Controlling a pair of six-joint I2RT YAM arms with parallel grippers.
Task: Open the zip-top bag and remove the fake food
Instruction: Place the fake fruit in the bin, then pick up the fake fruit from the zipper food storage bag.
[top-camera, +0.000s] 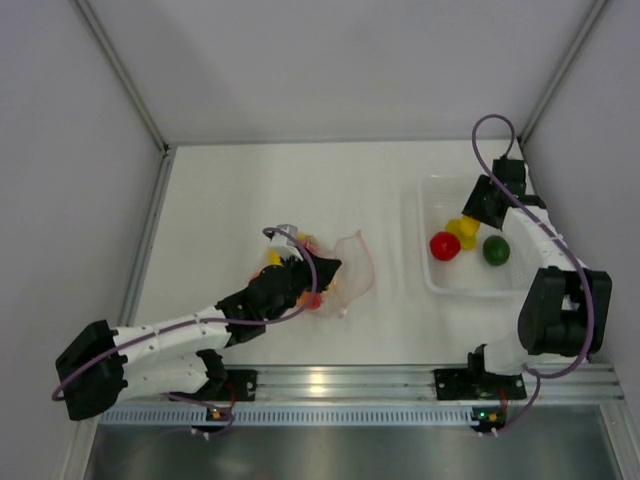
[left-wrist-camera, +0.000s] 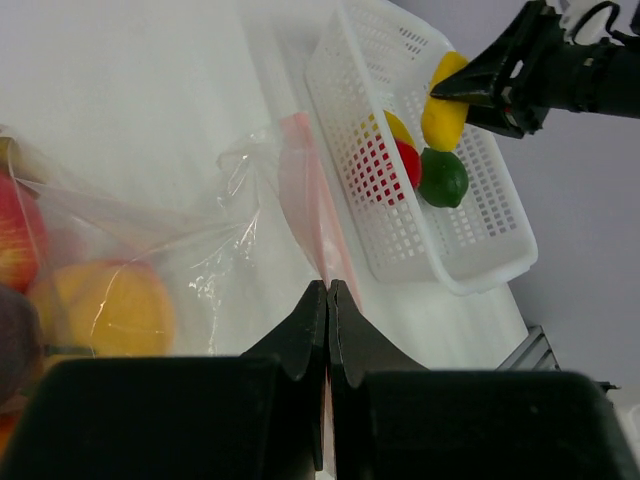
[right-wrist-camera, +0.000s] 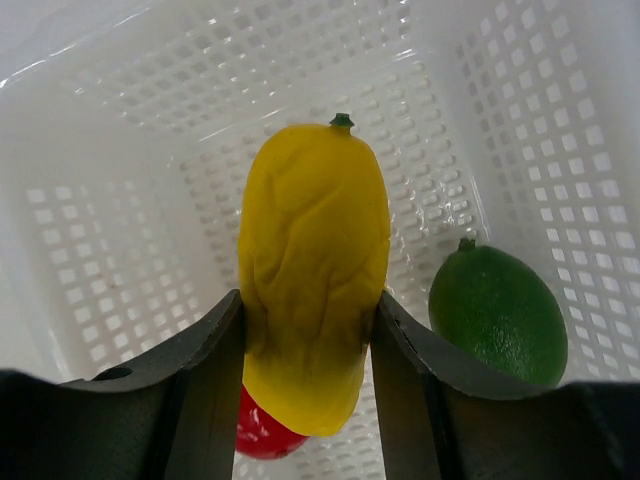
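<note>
- Surface (top-camera: 250, 190): white and walled on three sides. It has wide bare room left of the basket.
- Basket (top-camera: 424, 215): white with perforated walls. It sits on the right of the surface within the right arm's reach and serves as the drop point for removed pieces.
- Zip-top bag (top-camera: 350, 265): clear crinkled film bulging with food, left of the basket and near it. Its red-pink zip strip (left-wrist-camera: 305, 190) points toward the basket's near wall.
- Fake food (left-wrist-camera: 100, 310): several pieces remain inside the bag on the side away from the basket, so the task looks part done.
- Left gripper (left-wrist-camera: 327, 292): fingers pressed together with the zip strip running in between the tips. It appears to pinch the bag's edge, probably to anchor the mouth.
- Right gripper (right-wrist-camera: 308, 300): clamped on a yellow piece (right-wrist-camera: 315, 230) and hanging over the basket's interior, above the rim. Judged ready for release, with the red piece partly below.
- Lime (right-wrist-camera: 497, 315): in the basket, beside the held piece and apart from it.
- Red piece (top-camera: 445, 245): in the basket toward its left wall, partly under the yellow piece.
</note>
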